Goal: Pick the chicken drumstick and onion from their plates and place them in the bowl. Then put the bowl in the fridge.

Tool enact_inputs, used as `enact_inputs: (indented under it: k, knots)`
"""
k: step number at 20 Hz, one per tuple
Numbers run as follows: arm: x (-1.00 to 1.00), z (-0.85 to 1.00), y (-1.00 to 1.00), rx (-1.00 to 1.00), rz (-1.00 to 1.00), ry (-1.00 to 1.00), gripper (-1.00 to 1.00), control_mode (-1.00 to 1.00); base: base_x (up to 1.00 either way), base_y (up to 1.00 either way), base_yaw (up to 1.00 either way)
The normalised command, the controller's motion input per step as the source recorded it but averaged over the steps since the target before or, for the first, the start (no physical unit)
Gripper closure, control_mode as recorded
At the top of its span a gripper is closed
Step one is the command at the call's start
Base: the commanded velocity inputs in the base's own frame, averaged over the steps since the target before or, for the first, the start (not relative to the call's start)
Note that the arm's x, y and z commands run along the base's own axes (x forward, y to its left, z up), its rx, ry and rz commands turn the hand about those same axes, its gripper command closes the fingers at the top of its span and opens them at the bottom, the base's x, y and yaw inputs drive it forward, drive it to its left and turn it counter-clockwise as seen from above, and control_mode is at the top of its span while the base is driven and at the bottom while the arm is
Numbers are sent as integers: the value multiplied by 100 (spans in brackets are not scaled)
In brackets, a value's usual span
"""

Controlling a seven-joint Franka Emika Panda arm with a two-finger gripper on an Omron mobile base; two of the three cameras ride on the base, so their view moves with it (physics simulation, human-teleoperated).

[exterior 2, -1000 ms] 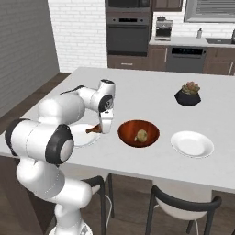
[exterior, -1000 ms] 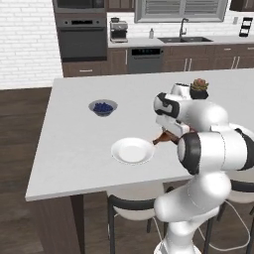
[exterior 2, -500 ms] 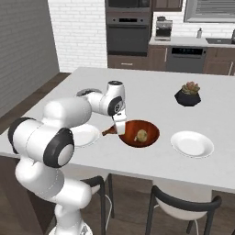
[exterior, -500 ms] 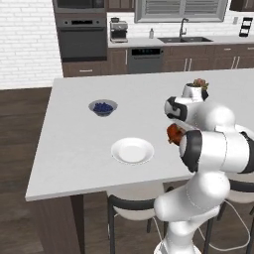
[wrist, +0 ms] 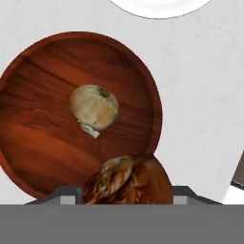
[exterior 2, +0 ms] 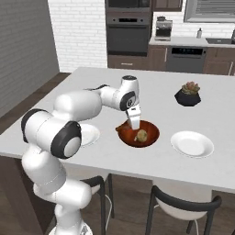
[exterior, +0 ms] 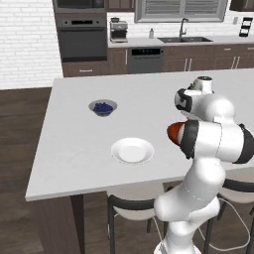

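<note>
The wooden bowl [exterior 2: 149, 137] sits on the island counter with the onion [exterior 2: 141, 135] lying inside it. My gripper [exterior 2: 135, 125] hangs over the bowl's near-left rim, shut on the chicken drumstick [exterior 2: 124, 129]. In the hand view the drumstick [wrist: 128, 180] sits between my fingertips [wrist: 66, 193], above the bowl [wrist: 43, 143] and just short of the onion [wrist: 94, 107]. One white plate [exterior 2: 192, 143] lies right of the bowl, the other plate [exterior 2: 88, 135] left of it, partly behind my arm. A sliver of the bowl [exterior: 174, 132] shows beside my arm. The fridge is out of view.
A small grey bowl of blueberries [exterior: 102, 107] stands further back on the counter, and a black succulent pot [exterior 2: 187, 94] sits behind the right plate. Stools [exterior 2: 181, 206] stand under the counter's near edge. A wall oven [exterior: 83, 37] and sink line the far wall.
My gripper has carried the chicken drumstick from the left plate across to the bowl, and now holds it over the bowl's rim. The onion has stayed in the bowl.
</note>
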Motion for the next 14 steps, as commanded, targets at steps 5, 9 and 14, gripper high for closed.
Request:
enact_inputs:
  k: [5,9,14]
  knots:
    - [94,-46,-6,-4,1,3,100,-100,0,0,0]
    - [56,-34,-6,-5,5,0,100,-100,0,0,0]
    - [17,-35,-17,-1,14,0,100,-100,0,0,0]
